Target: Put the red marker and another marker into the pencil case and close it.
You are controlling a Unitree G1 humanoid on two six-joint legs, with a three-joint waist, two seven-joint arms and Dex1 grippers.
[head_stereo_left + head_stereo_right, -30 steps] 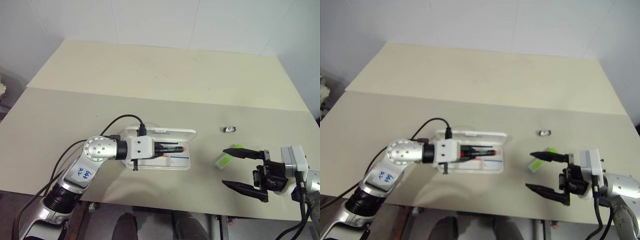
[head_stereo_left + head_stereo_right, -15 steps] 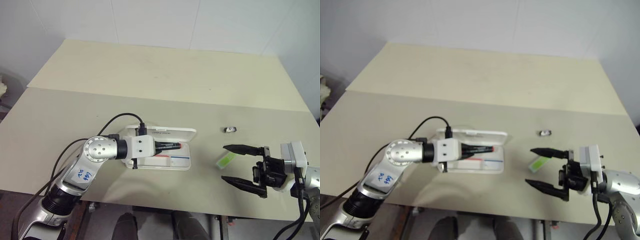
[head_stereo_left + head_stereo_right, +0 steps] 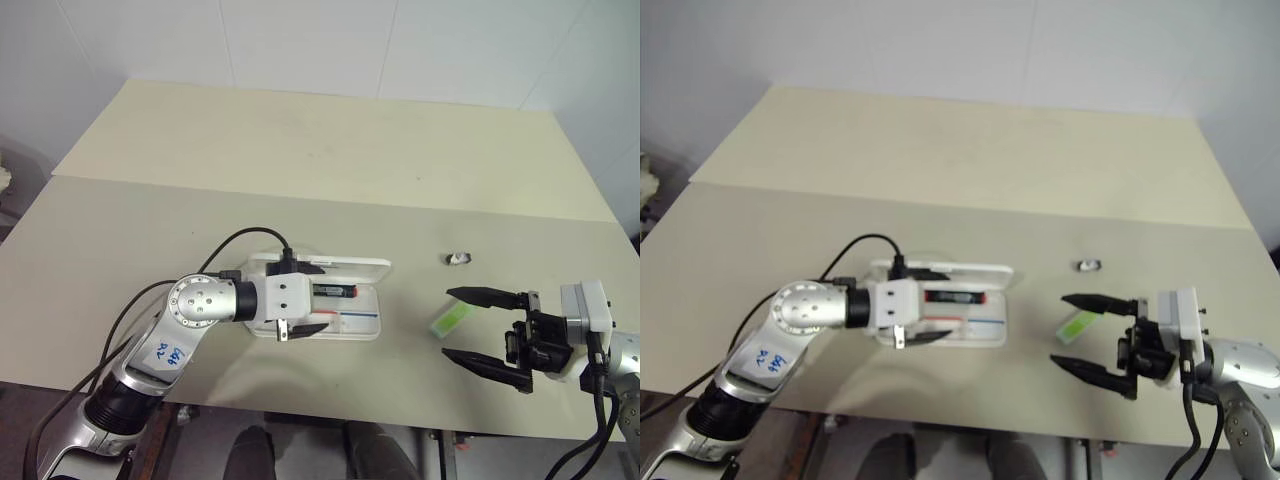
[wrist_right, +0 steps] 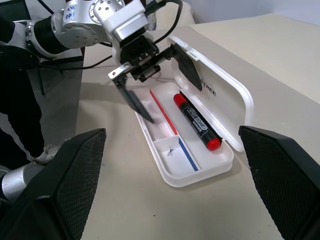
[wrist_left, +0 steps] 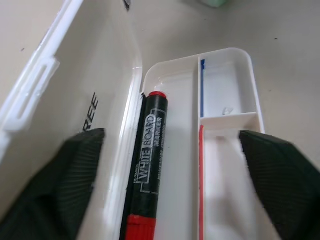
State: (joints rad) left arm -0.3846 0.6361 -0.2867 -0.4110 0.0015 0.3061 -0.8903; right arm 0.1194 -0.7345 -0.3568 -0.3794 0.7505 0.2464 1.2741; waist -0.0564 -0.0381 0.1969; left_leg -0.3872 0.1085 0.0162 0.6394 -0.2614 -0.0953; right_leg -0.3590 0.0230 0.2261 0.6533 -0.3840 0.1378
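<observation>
The left gripper, clamped on the red marker a moment ago, is now spread wide over the open white hard plastic pencil case, one finger over the lid and one at the near rim. The slim black-barrelled red marker with red ends has been let go and lies flat in the far compartment of the case, alongside the hinge, touched by neither finger. The first half of the loading is judged done.

The short, translucent light green marker is seen on the beige desk to the right of the case, well apart from it. The right gripper is held beside it with its fingers spread and nothing between them. The green marker is yet to be picked up and placed, and the lid is yet to be closed. A small white object lies farther back on the desk.
</observation>
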